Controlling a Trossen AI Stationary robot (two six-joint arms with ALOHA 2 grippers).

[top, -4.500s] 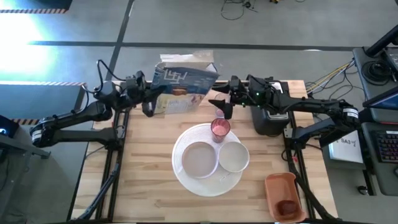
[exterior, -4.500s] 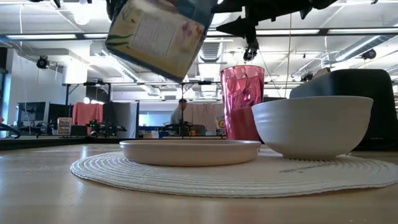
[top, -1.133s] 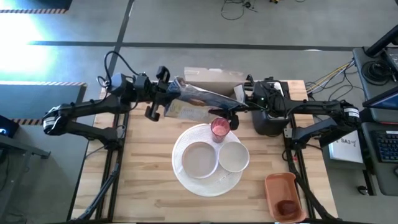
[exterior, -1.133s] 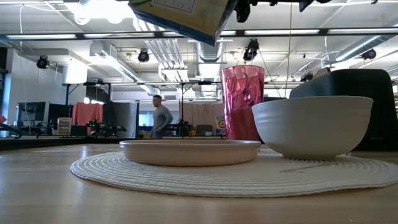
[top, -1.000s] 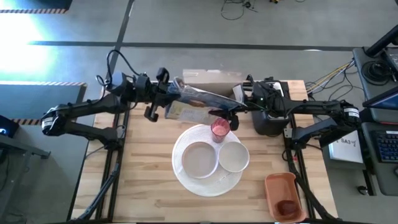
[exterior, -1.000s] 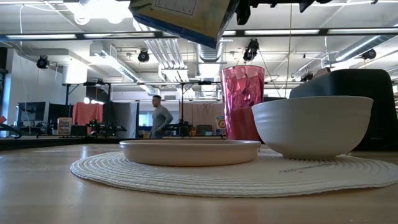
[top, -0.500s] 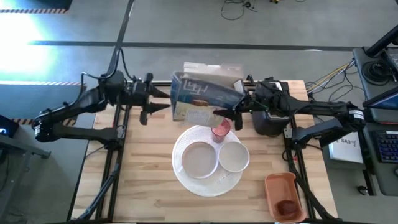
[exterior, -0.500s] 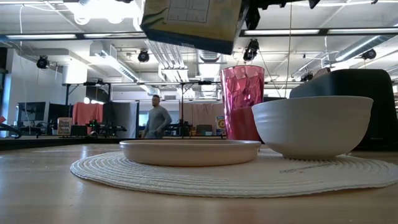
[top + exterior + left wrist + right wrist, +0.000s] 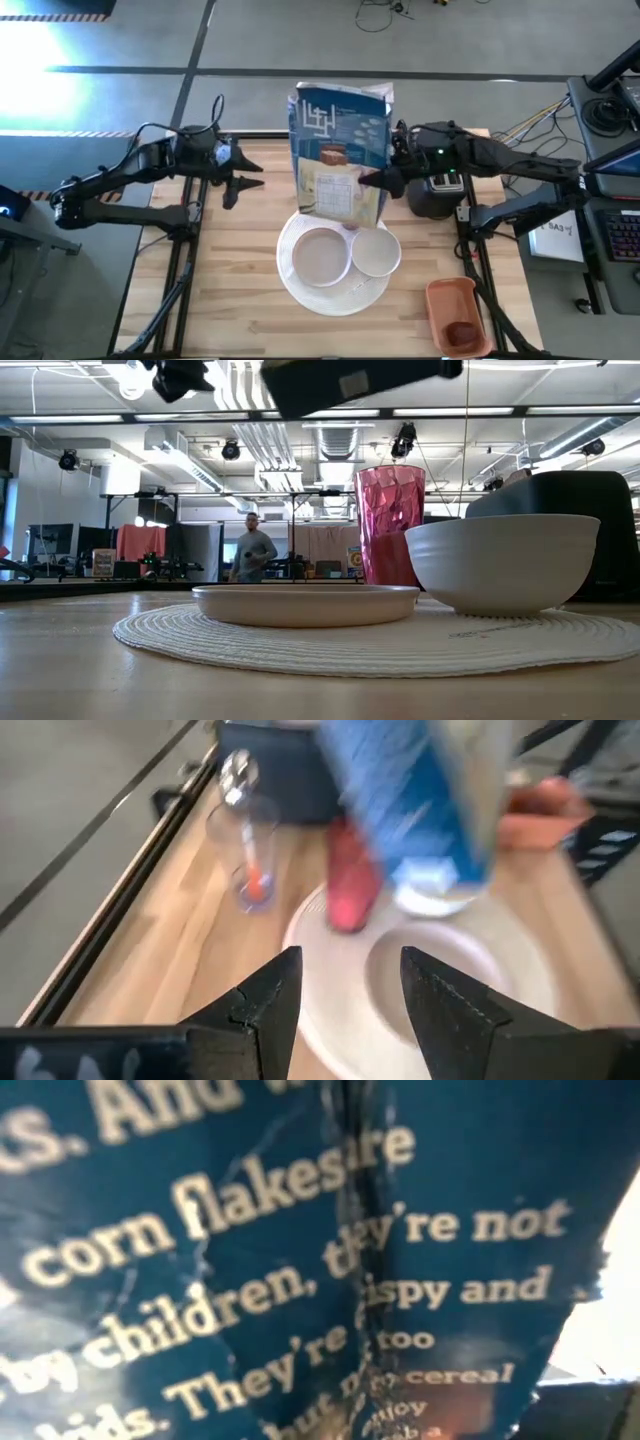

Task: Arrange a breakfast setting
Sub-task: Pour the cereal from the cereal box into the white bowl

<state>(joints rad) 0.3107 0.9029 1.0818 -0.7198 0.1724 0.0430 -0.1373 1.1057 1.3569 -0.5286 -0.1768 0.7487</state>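
A blue cereal box [image 9: 340,140] hangs above the back of the table, held by my right gripper [image 9: 383,182] at its right edge. It covers the pink cup in the high view; the cup [image 9: 390,525] shows in the low view. The white plate [image 9: 320,258] and white bowl [image 9: 378,252] rest side by side on a round white mat [image 9: 300,285]. My left gripper [image 9: 245,178] stands open left of the box, touching nothing. The dark red fruit [image 9: 462,335] lies in the orange tray. No toast shows. My right gripper is shut on the cereal box's right edge [image 9: 376,182], nearer the box's near end, coming level from the table's right. The box fills the wrist view and hides the fingers. The box is lifted clear, its broad printed face up, its length running far to near.
A black toaster [image 9: 435,198] stands at the back right beneath my right arm. The orange tray [image 9: 445,300] sits at the near right corner. Bare wood lies left of the mat and along the near edge.
My left gripper has opened, let go of the cereal box and drawn back toward the table's left edge. My right gripper has tilted the box from steeply tipped to broad face up, over the cup and the back of the plate.
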